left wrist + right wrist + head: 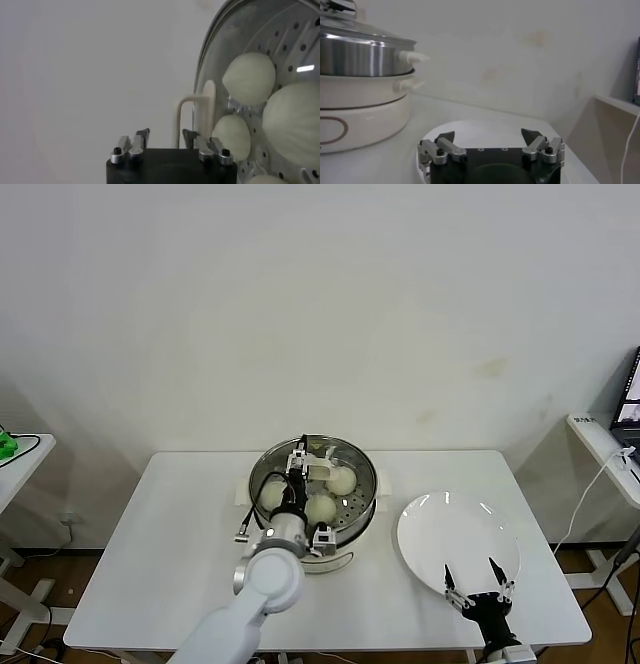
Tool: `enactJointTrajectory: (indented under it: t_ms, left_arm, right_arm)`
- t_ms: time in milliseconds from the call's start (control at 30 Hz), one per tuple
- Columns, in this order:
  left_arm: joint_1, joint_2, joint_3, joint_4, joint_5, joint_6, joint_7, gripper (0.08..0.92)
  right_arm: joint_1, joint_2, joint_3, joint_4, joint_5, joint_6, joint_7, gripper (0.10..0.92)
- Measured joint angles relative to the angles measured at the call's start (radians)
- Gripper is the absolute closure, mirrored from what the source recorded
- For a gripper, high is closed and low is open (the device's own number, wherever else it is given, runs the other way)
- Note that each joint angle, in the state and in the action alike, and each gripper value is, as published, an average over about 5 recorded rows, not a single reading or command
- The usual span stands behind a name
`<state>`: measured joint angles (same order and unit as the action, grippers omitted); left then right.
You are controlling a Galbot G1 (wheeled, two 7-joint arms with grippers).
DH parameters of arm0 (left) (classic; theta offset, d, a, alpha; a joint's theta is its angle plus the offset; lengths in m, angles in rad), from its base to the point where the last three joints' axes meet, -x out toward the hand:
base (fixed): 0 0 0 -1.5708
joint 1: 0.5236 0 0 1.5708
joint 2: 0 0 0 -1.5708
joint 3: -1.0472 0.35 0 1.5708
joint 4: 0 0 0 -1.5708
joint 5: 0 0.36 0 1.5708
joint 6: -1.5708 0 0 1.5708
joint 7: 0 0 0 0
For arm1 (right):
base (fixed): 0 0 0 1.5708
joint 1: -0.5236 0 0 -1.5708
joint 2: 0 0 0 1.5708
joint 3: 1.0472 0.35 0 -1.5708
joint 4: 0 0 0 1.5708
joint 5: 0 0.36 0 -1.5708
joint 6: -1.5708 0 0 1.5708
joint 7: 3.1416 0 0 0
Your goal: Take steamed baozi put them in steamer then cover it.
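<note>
The steamed baozi (341,480) are seen under the glass lid (318,469) seated on the steamer (362,524), so covering is judged done. The left gripper (310,459) is poised over the lid handle (198,116), jaws apart, grasping nothing. Right of the steamer, the right gripper (478,586) is parked spread wide over the plate (440,524).

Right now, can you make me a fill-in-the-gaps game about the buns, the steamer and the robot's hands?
1. The smooth cream-white round buns lie inside the shiny steel ___.
2. The flat white round plate holds ___ buns.
3. The left gripper, at the cream handle of the round clear glass lid, has its fingers ___.
4. The ___ gripper hovers at the plate's near edge.

Missing words: steamer; no; open; right.
</note>
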<state>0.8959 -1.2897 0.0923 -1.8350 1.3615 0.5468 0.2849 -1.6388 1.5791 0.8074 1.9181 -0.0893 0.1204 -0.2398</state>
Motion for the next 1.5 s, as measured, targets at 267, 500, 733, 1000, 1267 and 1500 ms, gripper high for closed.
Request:
enactJointTrajectory:
  t_ms: [267,500,733,1000,1267,1500]
  left_arm:
    - [0.069,0.04,-0.02,-0.076,-0.002,-0.01,0.001,0.178]
    - [0.148,0.082,-0.05,-0.182,-0.018,-0.019,-0.008,0.177]
    - [0.254,0.114,-0.124,-0.341,-0.067,-0.042,-0.044,0.177]
    - [0.43,0.088,-0.272,-0.481,-0.267,-0.11,-0.166,0.177]
    - [0.585,0.047,-0.484,-0.464,-0.727,-0.286,-0.328,0.177]
    - [0.698,0.024,-0.635,-0.355,-1.147,-0.5,-0.405,0.177]
  right_arm:
    - [0.0,0.0,-0.001,-0.002,-0.001,0.003,0.0,0.202]
    - [-0.003,0.0,0.0,-0.002,0.0,0.007,0.002,0.203]
    - [-0.004,-0.005,0.007,-0.004,0.012,0.018,0.008,0.203]
    - [-0.017,-0.034,-0.001,0.0,0.049,0.041,0.017,0.203]
    - [0.001,-0.056,-0.04,0.02,0.076,0.067,0.025,0.203]
    - [-0.001,-0.078,-0.078,0.046,0.083,0.076,0.035,0.202]
